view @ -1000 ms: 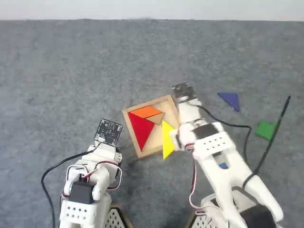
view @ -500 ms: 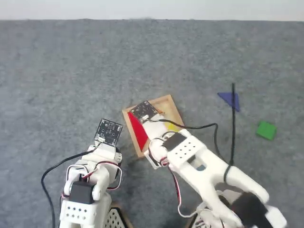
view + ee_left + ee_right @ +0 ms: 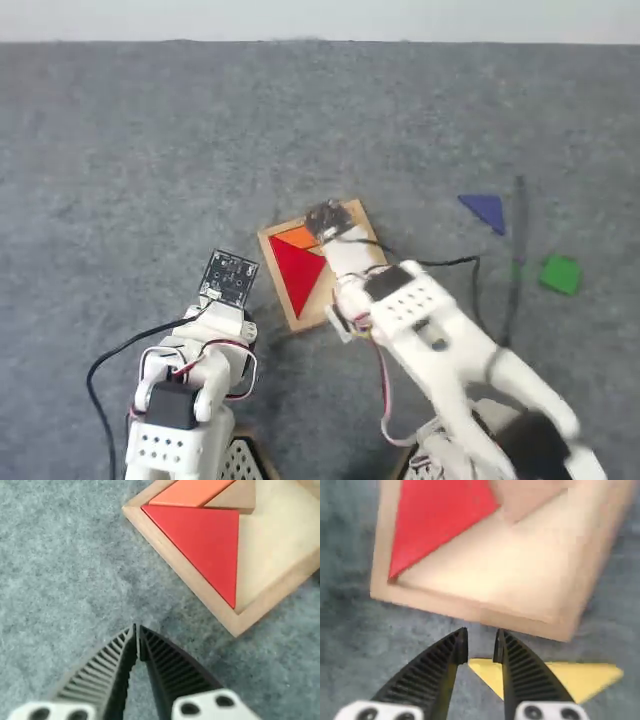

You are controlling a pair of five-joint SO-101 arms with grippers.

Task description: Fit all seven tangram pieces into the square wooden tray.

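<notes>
Tray (image 3: 177,560) holds red triangle (image 3: 205,540) and orange piece (image 3: 192,491); rest of floor bare. Yellow triangle (image 3: 570,680) on bench just outside tray wall, corner at my right hand (image 3: 480,642); cannot tell whether pinched. Blue triangle (image 3: 485,210) and green square (image 3: 560,273) lie well apart. My left hand (image 3: 137,630) pressed together, empty.

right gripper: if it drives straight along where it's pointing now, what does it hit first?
Most likely the near outer wall of the wooden tray, just ahead of the right gripper. The yellow triangle lies on the mat beneath it, not ahead. Depth is unclear; the mat could come first.
</notes>
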